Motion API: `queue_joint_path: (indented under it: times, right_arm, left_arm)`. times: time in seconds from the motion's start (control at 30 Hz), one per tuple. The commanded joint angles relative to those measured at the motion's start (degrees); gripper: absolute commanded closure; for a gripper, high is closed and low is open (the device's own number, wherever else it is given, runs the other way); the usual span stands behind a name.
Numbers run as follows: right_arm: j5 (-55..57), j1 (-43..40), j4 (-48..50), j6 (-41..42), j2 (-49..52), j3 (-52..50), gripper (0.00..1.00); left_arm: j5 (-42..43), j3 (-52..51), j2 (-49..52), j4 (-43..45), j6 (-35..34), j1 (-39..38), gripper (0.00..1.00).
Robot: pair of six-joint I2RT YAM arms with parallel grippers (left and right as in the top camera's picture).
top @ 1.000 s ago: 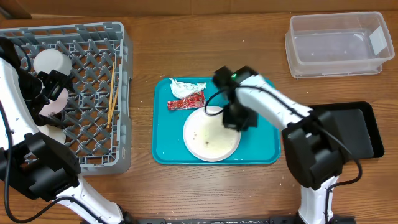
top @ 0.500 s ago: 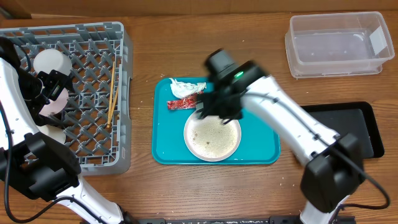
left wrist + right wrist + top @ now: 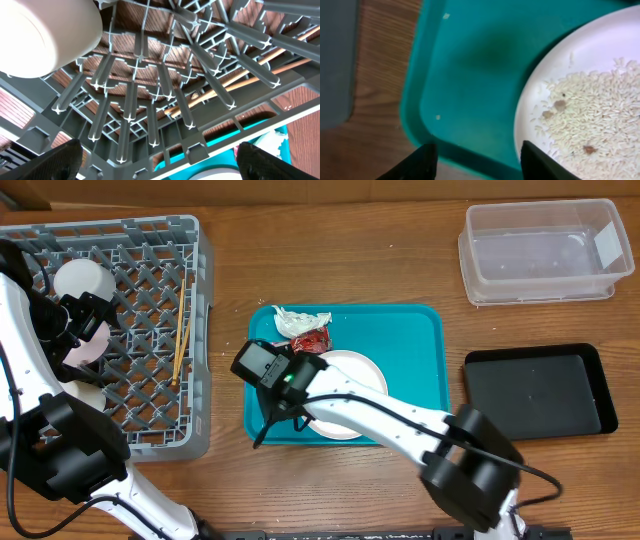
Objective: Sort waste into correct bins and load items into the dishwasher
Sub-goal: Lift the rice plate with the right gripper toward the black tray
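Overhead looks straight down on the whole worktop (image 3: 400, 270). Left wrist sits close against the rack (image 3: 150, 100), right wrist close above the teal tray (image 3: 470, 75); overhead shows both too.

A: Right arm (image 3: 372, 416)?
B: White shells, black joints, green light (image 3: 289, 378) by the wrist, thin black cable (image 3: 266, 420) hanging off it.
A: Left arm (image 3: 18, 345)?
B: Same white and black, bulky black joint blocks.
A: Tools?
B: Right tool (image 3: 480, 162) fingers (image 3: 540, 161) matte black, blunt; left tool (image 3: 165, 160) same.
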Motion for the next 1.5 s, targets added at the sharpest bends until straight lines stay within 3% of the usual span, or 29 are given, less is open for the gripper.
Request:
queue_joint_path:
  times: [0.0,0.07,0.47,0.7,0.8,1.07,1.47]
  right_arm:
    - [4.0,-0.1,0.1,1.0,3.3,-0.6,0.61]
    - [4.0,-0.1,0.1,1.0,4.1,-0.6,0.66]
    - [5.4,0.0,0.8,0.9,7.3,-1.6,0.66]
    - [6.2,0.0,1.2,1.0,7.3,-1.7,0.8]
    - [6.8,0.0,1.1,0.9,7.3,-1.7,0.96]
    - [8.0,-0.3,-0.3,1.0,7.2,-1.0,0.96]
    - [19.8,-4.0,-17.3,4.4,7.2,7.5,0.96]
  left_arm:
    - [0.2,0.9,0.0,0.4,-0.5,-0.4,0.0]
    - [0.2,0.9,0.0,0.8,-0.5,-0.4,0.0]
    - [0.2,0.9,0.0,2.7,-0.5,-0.5,0.0]
    - [0.2,0.9,0.0,3.0,-0.5,-0.4,0.0]
    - [0.2,0.9,0.0,3.4,-0.5,-0.4,0.0]
    - [0.2,0.9,0.0,4.3,-0.5,-0.4,0.0]
    - [0.2,0.9,0.0,4.4,-0.5,-0.5,0.0]
